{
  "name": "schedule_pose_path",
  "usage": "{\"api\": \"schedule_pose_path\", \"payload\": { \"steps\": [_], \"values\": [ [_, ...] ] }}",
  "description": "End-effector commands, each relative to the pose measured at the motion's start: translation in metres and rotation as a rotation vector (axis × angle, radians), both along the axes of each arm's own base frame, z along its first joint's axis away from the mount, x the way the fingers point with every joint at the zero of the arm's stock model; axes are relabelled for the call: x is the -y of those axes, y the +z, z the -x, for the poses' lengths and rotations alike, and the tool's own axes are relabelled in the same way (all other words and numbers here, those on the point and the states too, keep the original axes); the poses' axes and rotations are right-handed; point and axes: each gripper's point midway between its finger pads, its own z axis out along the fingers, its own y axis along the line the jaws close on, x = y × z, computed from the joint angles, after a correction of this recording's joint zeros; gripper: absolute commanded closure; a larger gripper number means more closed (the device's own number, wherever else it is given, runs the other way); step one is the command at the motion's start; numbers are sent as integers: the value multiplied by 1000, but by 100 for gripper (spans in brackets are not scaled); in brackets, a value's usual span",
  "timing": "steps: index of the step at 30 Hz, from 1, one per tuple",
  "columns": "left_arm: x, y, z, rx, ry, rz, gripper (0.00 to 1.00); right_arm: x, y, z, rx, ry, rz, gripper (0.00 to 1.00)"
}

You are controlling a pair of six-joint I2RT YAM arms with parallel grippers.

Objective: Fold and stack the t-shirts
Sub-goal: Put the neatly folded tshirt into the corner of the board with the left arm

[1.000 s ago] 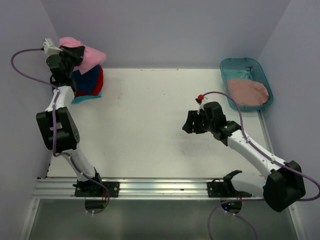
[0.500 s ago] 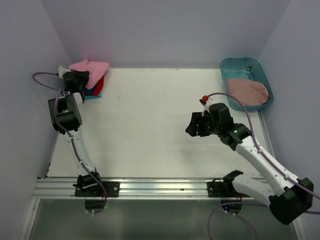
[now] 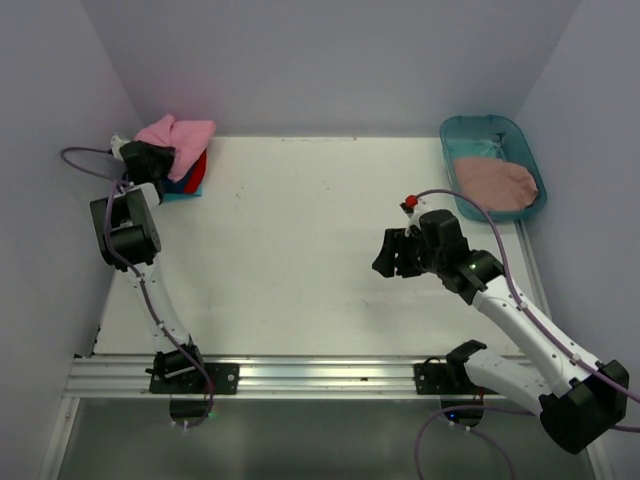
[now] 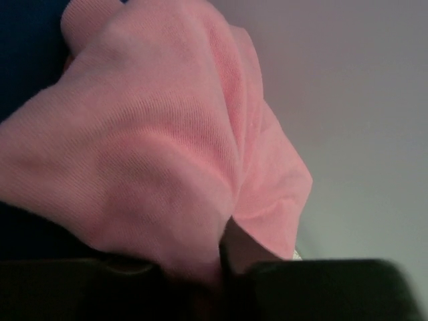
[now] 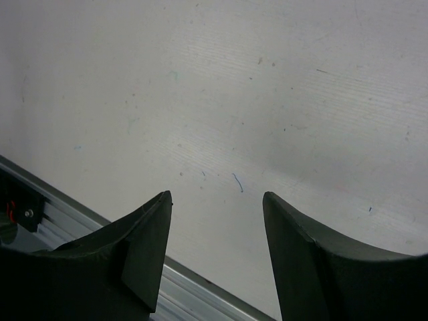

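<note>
In the far left corner lies a bright pink t-shirt (image 3: 178, 133), bunched on top of a small stack of t-shirts (image 3: 194, 176) showing red, navy and turquoise edges. My left gripper (image 3: 150, 158) is at the pile's left side, opening to release a fold of the pink cloth. In the left wrist view the pink t-shirt (image 4: 167, 154) fills the picture and runs down between the dark jaws of the left gripper (image 4: 224, 271); navy cloth (image 4: 27, 40) shows at the top left. A dusty rose t-shirt (image 3: 495, 183) lies in the tub. My right gripper (image 3: 395, 255) (image 5: 217, 200) hangs open over bare table, holding nothing.
A teal plastic tub (image 3: 475, 130) stands at the far right corner. White table (image 3: 300, 230) stretches between the arms. A metal rail (image 3: 320, 375) (image 5: 73, 210) runs along the near edge. Walls close in behind and on both sides.
The left arm has swung back and down into the far left corner, lowering the pink t-shirt onto the stack. The right arm shifted slightly, its gripper still open.
</note>
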Motion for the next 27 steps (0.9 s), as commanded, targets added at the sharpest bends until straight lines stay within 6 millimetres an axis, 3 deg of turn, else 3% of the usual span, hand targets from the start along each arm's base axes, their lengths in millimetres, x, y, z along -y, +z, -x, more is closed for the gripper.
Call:
{"api": "schedule_pose_path", "payload": {
  "steps": [1, 2, 3, 4, 5, 6, 7, 12, 13, 16, 17, 19, 20, 21, 22, 23, 25, 26, 27],
  "values": [
    [-35, 77, 24, 54, 80, -26, 61, -1, 0, 3, 11, 18, 0, 39],
    [-42, 65, 42, -8, 148, 48, 43, 0, 0, 2, 14, 19, 4, 38],
    [-45, 71, 54, -33, 201, 76, 25, 1, 0, 1, 17, 10, 13, 37],
    [-47, 104, 67, -4, 246, 80, 10, 1, 1, 1, 19, 11, 13, 35],
    [-47, 100, 82, -39, 294, 90, 0, 0, 3, 0, 23, 14, 8, 35],
    [-43, 110, 89, -36, 306, 85, 0, 0, 5, -1, 26, 9, 7, 34],
    [-38, 137, 98, 0, 312, 77, 0, 0, 6, -1, 27, 6, 5, 34],
    [-4, 156, 119, 28, 209, 108, 0, -2, 18, -4, 60, 2, -21, 31],
    [5, 170, 123, 60, 177, 105, 0, -1, 18, -4, 61, -3, -21, 31],
    [58, 202, 126, 230, -44, 73, 0, 9, 17, -11, 84, -82, -4, 23],
    [88, 214, 126, 282, -149, 64, 0, 22, 17, -19, 105, -156, 40, 15],
    [127, 231, 127, 346, -284, 31, 0, 35, 17, -25, 113, -241, 75, 5],
    [166, 242, 130, 380, -408, 18, 0, 45, 21, -31, 131, -302, 104, 3],
    [186, 248, 134, 409, -469, 11, 0, 50, 22, -34, 130, -337, 117, 2],
    [208, 257, 142, 446, -532, -6, 0, 53, 26, -36, 140, -361, 122, 2],
    [245, 258, 153, 462, -634, -20, 0, 57, 33, -38, 156, -386, 126, 2],
    [286, 273, 182, 543, -764, -51, 0, 63, 39, -40, 168, -421, 141, 1],
    [322, 265, 205, 557, -875, -43, 0, 65, 47, -40, 176, -427, 145, 1],
    [337, 262, 219, 557, -928, -49, 0, 68, 49, -39, 175, -427, 159, 1]
  ]
}}
